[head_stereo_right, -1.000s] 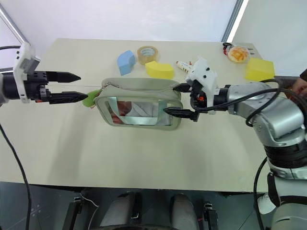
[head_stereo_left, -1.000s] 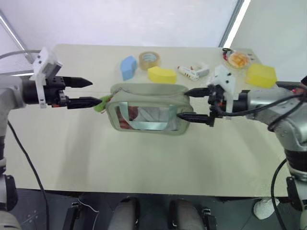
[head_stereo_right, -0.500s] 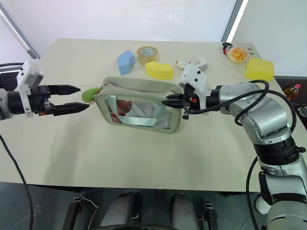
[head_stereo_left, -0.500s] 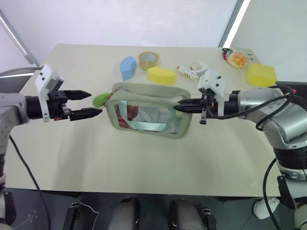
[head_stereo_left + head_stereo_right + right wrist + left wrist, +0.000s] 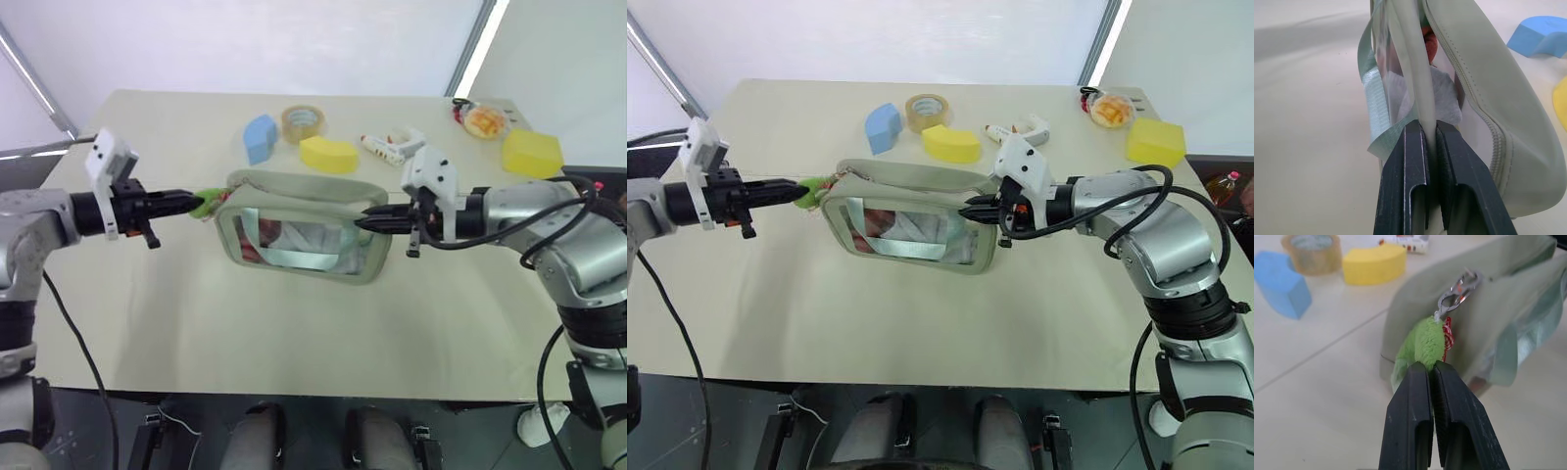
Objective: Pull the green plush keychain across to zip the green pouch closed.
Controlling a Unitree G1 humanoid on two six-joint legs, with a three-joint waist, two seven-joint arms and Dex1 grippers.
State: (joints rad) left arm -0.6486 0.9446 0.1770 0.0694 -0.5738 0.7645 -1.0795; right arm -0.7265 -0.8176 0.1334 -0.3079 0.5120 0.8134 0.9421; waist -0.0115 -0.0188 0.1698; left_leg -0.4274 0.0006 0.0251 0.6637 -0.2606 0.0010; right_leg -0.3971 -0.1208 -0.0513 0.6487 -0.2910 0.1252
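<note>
1. The left gripper [image 5: 1431, 366] is pinching the green plush keychain [image 5: 1424, 343] at the left end of the green pouch [image 5: 304, 230], mid-table.
2. The right gripper [image 5: 1427, 128] is clamping the pouch's right edge, bracing it.
3. The pull should be travelling rightward along the zipper line (judging by the metal clip [image 5: 1458, 288]), kept low and steady so the plush is not slipping free.

A pale sage-green pouch [image 5: 302, 226] with a clear window lies mid-table. A fuzzy lime-green plush keychain [image 5: 1423, 342] hangs at its nine o'clock end.
</note>
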